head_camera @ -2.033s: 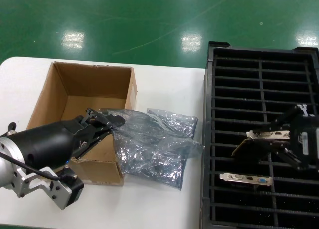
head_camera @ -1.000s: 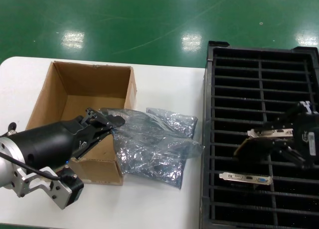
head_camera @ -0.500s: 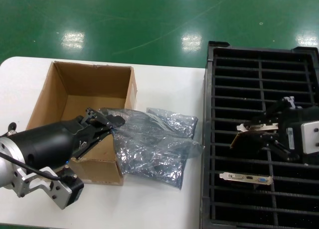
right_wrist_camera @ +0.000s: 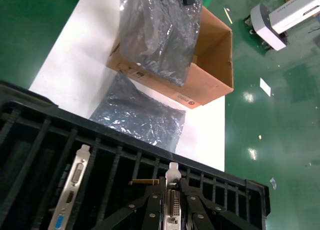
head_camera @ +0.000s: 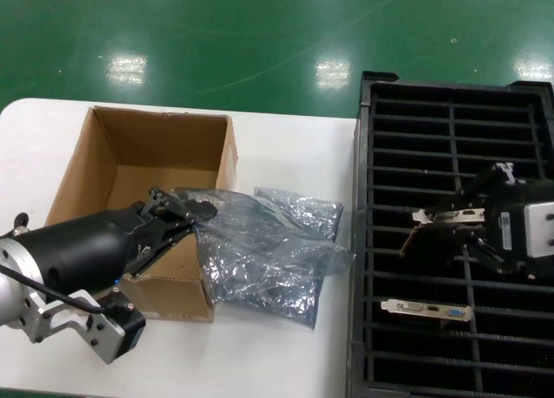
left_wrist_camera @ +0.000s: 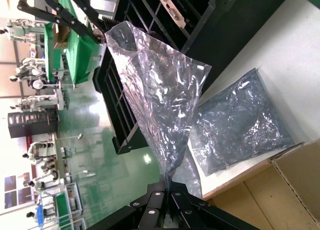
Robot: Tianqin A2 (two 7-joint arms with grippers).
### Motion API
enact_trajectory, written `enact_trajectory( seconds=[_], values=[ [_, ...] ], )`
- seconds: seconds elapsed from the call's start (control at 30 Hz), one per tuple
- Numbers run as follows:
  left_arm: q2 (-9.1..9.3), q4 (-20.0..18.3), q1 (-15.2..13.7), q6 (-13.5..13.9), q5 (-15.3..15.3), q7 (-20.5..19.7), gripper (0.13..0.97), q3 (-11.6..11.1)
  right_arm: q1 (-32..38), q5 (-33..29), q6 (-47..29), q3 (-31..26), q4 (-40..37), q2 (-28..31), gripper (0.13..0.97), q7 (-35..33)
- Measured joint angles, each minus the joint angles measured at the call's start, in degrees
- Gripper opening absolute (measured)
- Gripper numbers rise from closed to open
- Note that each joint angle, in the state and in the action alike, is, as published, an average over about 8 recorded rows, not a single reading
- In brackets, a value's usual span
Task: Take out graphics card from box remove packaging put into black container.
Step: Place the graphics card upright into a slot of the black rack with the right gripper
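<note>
The right wrist view shows what the head view hides: the right gripper (right_wrist_camera: 171, 202) has its jaws clamped on the silver bracket of the graphics card (right_wrist_camera: 173, 190), which stands upright between them over a slot of the black container (right_wrist_camera: 30, 140). From the head, that card (head_camera: 448, 218) hangs above the container's left column, far of a second card (head_camera: 427, 310) already slotted. The left gripper (head_camera: 177, 212), over the box (head_camera: 130, 147) on the white tabletop (head_camera: 286, 355), is closed on the empty bag (head_camera: 260, 255). Another bag (left_wrist_camera: 240, 125) lies flat just right of the box.
</note>
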Motion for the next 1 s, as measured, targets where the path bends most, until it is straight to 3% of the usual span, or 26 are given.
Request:
enact_trajectory(
  seconds=[0.43, 1.0],
  values=[
    [0.0, 0.0, 0.0, 0.0, 0.0, 0.0, 0.139, 0.0, -1.2, 1.2, -0.5, 1.5, 3.6, 1.9, 0.18, 1.9],
    [0.0, 0.0, 0.0, 0.0, 0.0, 0.0, 0.139, 0.0, -0.2, 0.3, -0.5, 0.5, 1.3, 0.1, 0.18, 2.3]
  ],
)
